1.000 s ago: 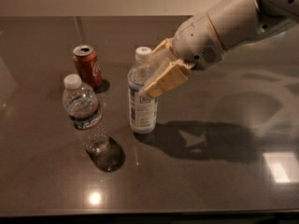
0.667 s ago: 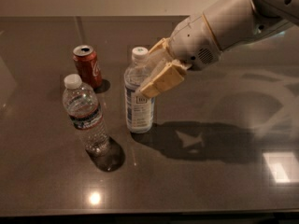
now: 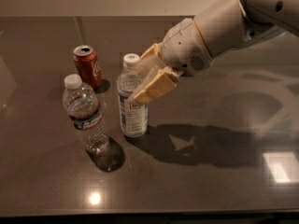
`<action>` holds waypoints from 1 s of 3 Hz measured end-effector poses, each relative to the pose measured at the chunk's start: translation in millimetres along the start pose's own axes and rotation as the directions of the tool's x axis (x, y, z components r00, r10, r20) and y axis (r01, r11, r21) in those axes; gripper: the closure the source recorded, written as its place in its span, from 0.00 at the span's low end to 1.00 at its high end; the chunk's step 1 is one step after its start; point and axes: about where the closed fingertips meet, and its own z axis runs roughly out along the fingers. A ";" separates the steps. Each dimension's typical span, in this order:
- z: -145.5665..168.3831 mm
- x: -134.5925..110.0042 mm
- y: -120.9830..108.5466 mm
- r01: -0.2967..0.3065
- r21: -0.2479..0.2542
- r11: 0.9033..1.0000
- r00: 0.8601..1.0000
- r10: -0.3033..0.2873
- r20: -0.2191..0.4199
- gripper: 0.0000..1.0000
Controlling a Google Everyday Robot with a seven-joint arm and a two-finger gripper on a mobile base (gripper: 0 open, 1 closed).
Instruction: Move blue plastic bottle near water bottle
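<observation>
The blue plastic bottle stands upright on the dark table, with a white cap and a tall white-and-blue label. My gripper comes in from the right and is opening around the bottle's upper body, one tan finger in front and one behind. The water bottle, clear and ribbed with a dark label band, stands just left of it, a small gap between them.
A red soda can stands behind the two bottles at the back left. The arm reaches in from the upper right. The dark reflective table extends to the right and front.
The gripper has carried the blue plastic bottle a little to the left, closer to the water bottle. The water bottle and can have not moved.
</observation>
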 end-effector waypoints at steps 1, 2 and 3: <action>8.4 1.0 3.9 -0.002 -0.015 1.000 1.000 0.002 0.005 0.36; 11.2 2.3 4.2 -0.009 -0.020 1.000 1.000 0.009 0.014 0.13; 11.8 0.1 5.2 -0.005 -0.021 1.000 1.000 0.005 0.012 0.00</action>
